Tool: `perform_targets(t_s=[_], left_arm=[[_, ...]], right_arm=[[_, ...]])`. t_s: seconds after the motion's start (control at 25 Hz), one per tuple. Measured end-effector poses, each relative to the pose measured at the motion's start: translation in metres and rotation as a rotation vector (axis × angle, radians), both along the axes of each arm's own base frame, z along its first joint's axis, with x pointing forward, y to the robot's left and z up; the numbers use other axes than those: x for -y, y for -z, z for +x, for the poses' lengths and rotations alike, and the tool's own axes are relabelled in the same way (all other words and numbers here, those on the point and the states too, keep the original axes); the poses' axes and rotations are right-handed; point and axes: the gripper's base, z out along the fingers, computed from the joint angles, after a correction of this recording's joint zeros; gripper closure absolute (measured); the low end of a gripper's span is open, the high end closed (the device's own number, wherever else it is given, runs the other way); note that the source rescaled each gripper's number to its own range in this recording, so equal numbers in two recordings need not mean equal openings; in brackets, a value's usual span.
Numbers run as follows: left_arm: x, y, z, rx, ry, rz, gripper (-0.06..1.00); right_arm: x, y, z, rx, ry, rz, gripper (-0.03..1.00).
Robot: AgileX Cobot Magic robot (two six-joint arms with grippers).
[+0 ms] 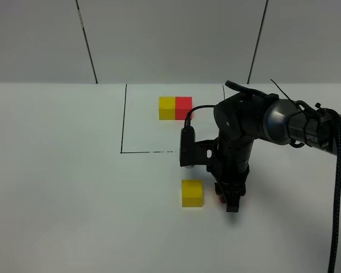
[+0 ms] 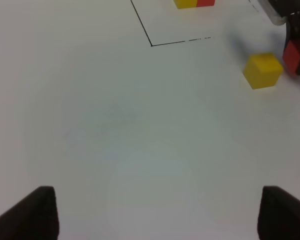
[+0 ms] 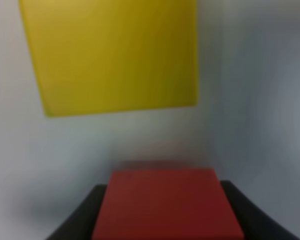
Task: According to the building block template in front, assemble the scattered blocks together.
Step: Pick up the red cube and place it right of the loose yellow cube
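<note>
Relation governing the coming move. Nearest the camera in the high view, the right pincer stands low over the white worktop, its jaws clamped on the red cube, of which only a sliver shows beside the black fingers there. The right wrist view shows the red cube seated squarely between the two dark fingers, with the yellow cube lying directly ahead of it across a strip of bare worktop; the two are near but apart, and their facing sides look roughly parallel, the yellow one turned slightly. In the high view the yellow cube rests just to the left of the right pincer, level with it. The gap to be closed therefore runs sideways, from the held cube toward the yellow one.

The left pincer is well apart from both cubes, its fingers spread and holding nothing; its wrist view sees the yellow cube and the red cube only at a distance. The right arm is plainly the nearer.

Farthest back, inside the thin black outline, lies the building block template: yellow at left, red at right, long axis running left to right. The scattered pair already matches that order, so the join probably needs only a sideways slide.
</note>
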Motion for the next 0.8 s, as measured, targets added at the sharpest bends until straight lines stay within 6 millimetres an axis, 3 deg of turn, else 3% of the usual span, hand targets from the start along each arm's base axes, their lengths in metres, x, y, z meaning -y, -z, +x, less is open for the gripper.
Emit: perform_targets(t_s=[0.16, 0.8], left_arm=[[0.0, 0.0, 0.0, 0.0, 0.0, 0.0, 0.25], [0.0, 0.0, 0.0, 0.0, 0.0, 0.0, 0.25]], right_arm=[[-0.001, 0.009, 0.0, -0.023, 0.008, 0.0, 0.97], [-0.016, 0.008, -0.005, -0.041, 0.031, 0.077, 0.97]])
